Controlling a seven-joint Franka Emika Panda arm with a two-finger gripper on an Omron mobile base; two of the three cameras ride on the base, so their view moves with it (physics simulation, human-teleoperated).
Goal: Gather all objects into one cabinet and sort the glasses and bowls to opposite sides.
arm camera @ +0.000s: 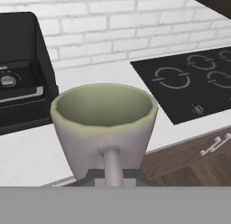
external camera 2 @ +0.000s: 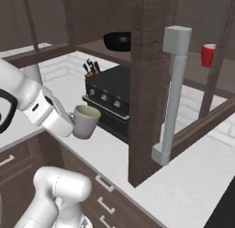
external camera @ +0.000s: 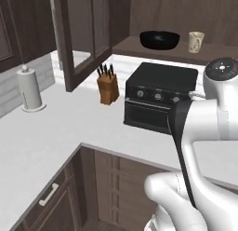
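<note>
My gripper (external camera 2: 70,118) is shut on the handle of the grey-white mug (external camera 2: 86,122) and holds it in the air over the counter's front edge, ahead of the toaster oven. In the hand view the mug (arm camera: 104,124) is close up, mouth upward, its handle (arm camera: 111,166) toward the camera. The black bowl (external camera: 159,40) sits on the shelf of the dark wood cabinet (external camera: 135,49), with the cream mug (external camera: 195,42) to its right. The bowl (external camera 2: 117,41) also appears in the right base view. The red mug (external camera 2: 208,55) stands on a shelf further right, behind an open door.
A black toaster oven (external camera: 160,97) stands on the white counter (external camera: 60,132) under the shelf, a knife block (external camera: 108,85) to its left and a paper towel roll (external camera: 29,88) further left. An open cabinet door (external camera 2: 149,84) with a long handle (external camera 2: 174,94) juts out. A cooktop (arm camera: 194,81) lies on the right.
</note>
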